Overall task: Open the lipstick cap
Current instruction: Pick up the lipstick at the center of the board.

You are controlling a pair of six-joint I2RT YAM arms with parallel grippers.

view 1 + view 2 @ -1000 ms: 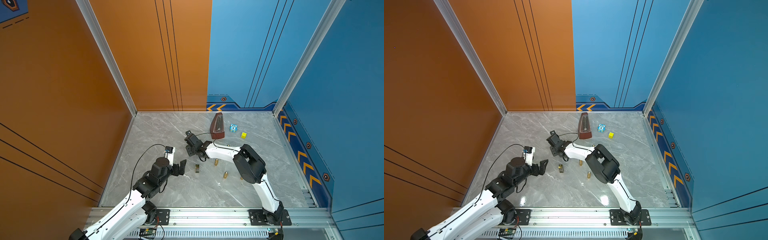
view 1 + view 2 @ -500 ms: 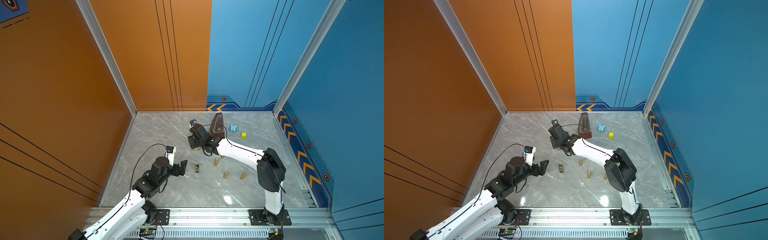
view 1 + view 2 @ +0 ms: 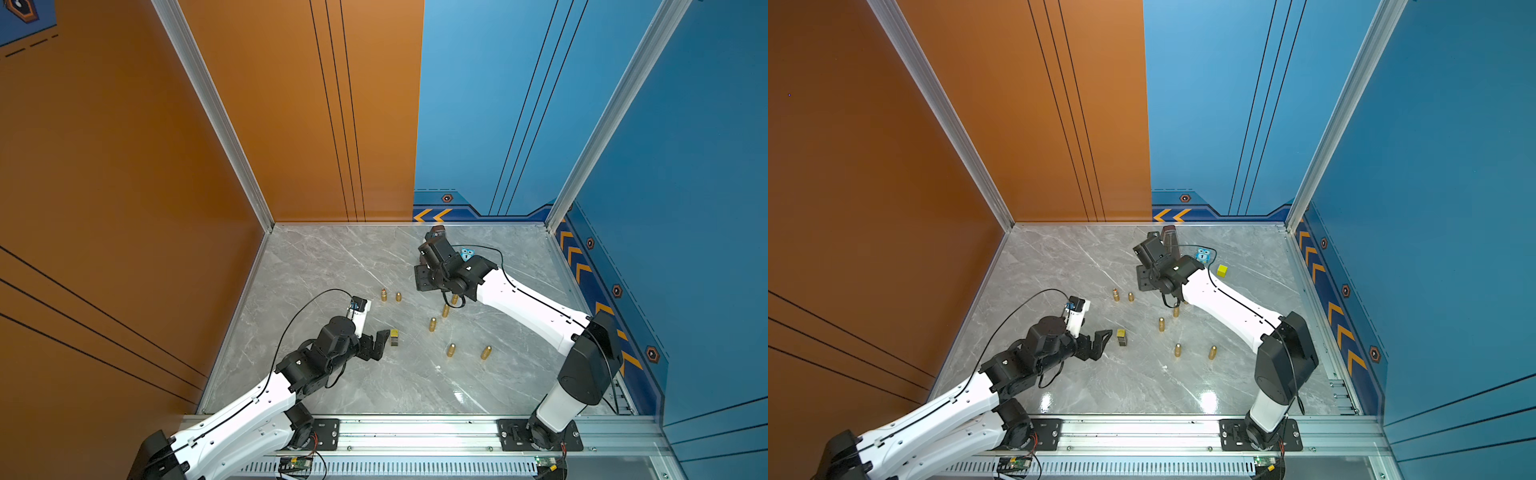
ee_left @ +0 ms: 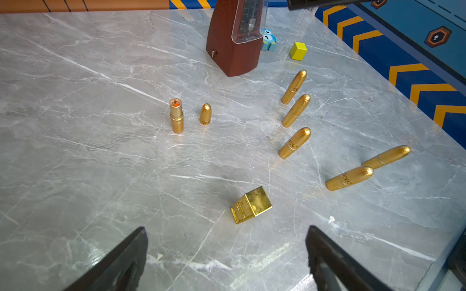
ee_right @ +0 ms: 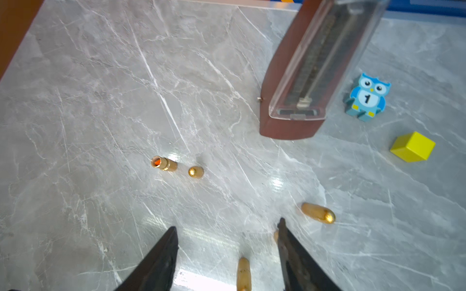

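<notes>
The lipstick base stands upright on the marble table with its orange tip bared. Its cap stands on its rim just beside it, apart from it, so I judge the opening done and both pieces set where neither can roll. My right gripper hangs above the table with its jaws parted about halfway and nothing between them, the pair out ahead of it and well apart. I take that as backing clear so I don't topple what I set down. My left gripper is spread as wide as it goes and holds nothing. It is low with a square gold case just ahead of its fingertips and the opened pair further on. The capped lipsticks stand untouched, nearer my right arm. Compared with a second ago, my right gripper has left the spot where base and cap now stand. It has risen and swung off towards the metronome, and its elbow has swung out behind it. My left arm has moved a little towards the gold case.
</notes>
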